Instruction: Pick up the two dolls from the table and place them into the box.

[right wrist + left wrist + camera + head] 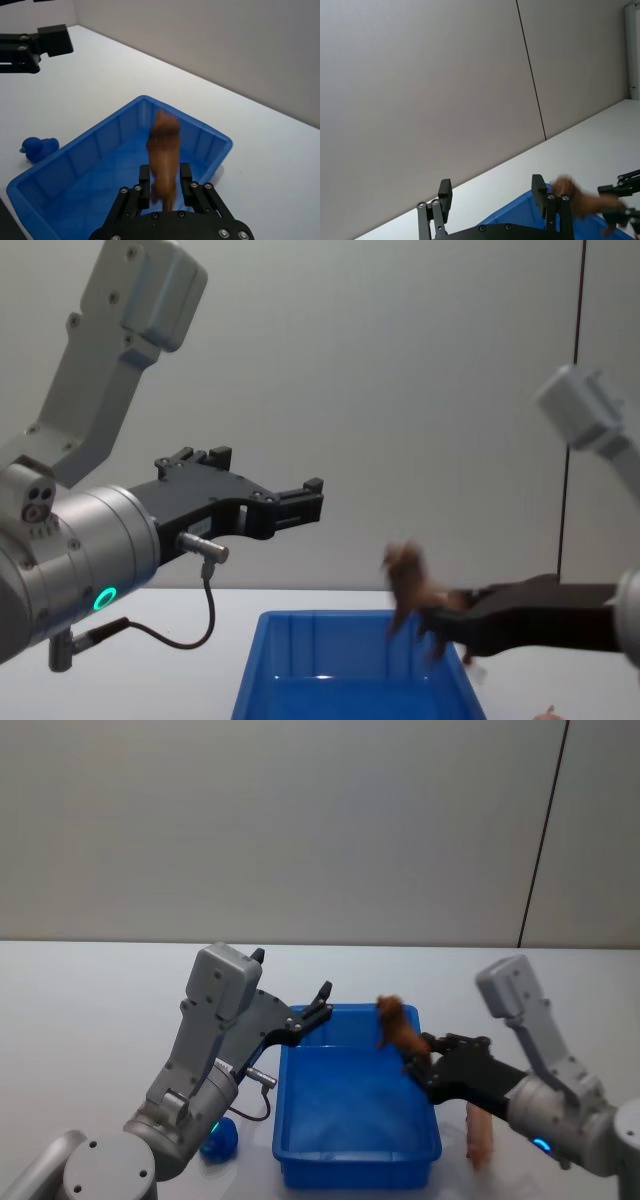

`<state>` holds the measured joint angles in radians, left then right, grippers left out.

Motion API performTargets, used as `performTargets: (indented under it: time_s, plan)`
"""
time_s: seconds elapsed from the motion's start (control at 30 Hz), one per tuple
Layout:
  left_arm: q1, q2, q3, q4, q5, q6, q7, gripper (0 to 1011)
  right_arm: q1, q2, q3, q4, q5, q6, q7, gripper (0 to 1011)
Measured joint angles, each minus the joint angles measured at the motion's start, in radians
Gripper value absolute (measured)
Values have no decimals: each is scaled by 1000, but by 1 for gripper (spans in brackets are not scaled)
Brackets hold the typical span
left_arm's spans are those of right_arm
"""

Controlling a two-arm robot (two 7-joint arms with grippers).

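Note:
The blue box [355, 1160] sits on the white table [90, 1000] between my arms. My right gripper [418, 1065] hangs over the box's right rim, opening to let go of a brown-haired doll [398, 1025] that sticks up from its fingers and looks blurred. In the right wrist view the doll [164, 150] is being let go by the right gripper [165, 182] above the box [220, 140]. The other doll [480, 1138], pale peach, lies on the table right of the box. My left gripper [312, 1008] hovers open and holding nothing above the box's far left corner.
A small blue toy [220, 1140] lies on the table just left of the box, also seen as the blue toy [37, 148] in the right wrist view. A grey wall stands behind the table.

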<state>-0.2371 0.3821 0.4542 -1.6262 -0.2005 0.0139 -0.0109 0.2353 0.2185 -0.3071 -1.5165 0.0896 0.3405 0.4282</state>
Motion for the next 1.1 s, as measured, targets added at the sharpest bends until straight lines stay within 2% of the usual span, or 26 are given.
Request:
performTargets:
  time_s: [0.13,0.3,0.37,0.43,0.53,0.57,0.7,0.77,1.1]
  plan:
    - [0,0,0,0,0,0,0,1002,19,-18,-13,28,-13,9,14,403]
    - [0,0,0,0,0,0,0,1001,43,-39,-27,66,-27,17,24,595]
    - [0,0,0,0,0,0,0,1002,47,-43,-29,73,-29,16,25,631]
    - [0,0,0,0,0,0,0,1001,53,-48,-32,84,-32,11,24,736]
    - [0,0,0,0,0,0,0,1002,55,-48,-32,88,-34,1,18,792]
    - [0,0,0,0,0,0,0,1001,55,-48,-30,89,-34,-6,13,846]
    - [0,0,0,0,0,0,0,1001,49,-40,-25,86,-29,-21,-1,915]
    - [0,0,0,0,0,0,0,1002,36,-28,-16,71,-17,-31,-16,1001]
    - [0,0,0,0,0,0,0,1002,-33,24,15,-7,40,-30,-66,1001]
